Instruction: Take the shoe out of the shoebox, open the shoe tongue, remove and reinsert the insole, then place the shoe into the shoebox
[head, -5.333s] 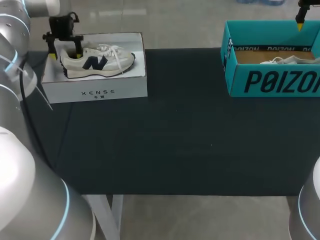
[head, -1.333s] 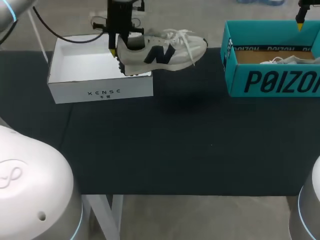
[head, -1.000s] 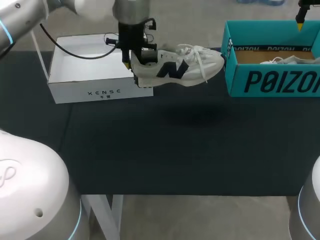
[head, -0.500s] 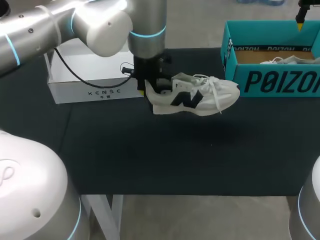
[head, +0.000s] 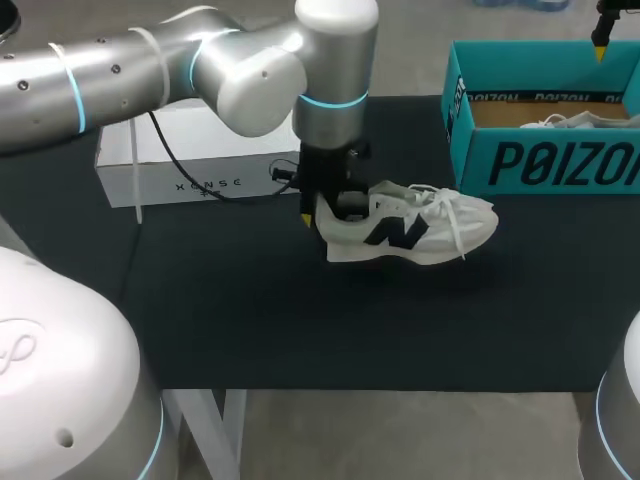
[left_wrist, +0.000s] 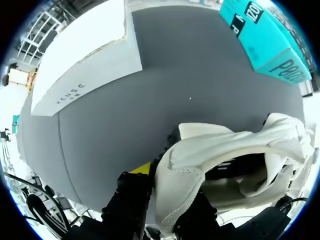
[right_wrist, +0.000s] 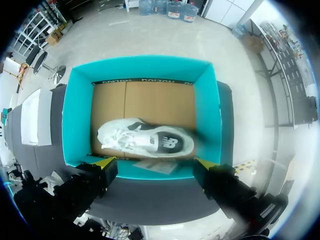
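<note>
**Shoe out of the box, now over the mat**

Head view: the left gripper (head: 325, 213), closed on the heel of the shoe (head: 415, 236), has carried it from the white shoebox (head: 190, 182) out over the mat (head: 300, 320).
Left wrist view: the heel sits pinched between the fingers.
Right wrist view: the right gripper (right_wrist: 154, 164) is wide open and empty above the teal shoebox (right_wrist: 207, 120).
The tongue probably comes next.

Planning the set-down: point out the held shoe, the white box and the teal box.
held shoe (head: 410, 235), head view, on its side panel.
white box (head: 255, 170), head view, on its front wall.
teal box (head: 560, 160), head view, on its front wall.
</note>
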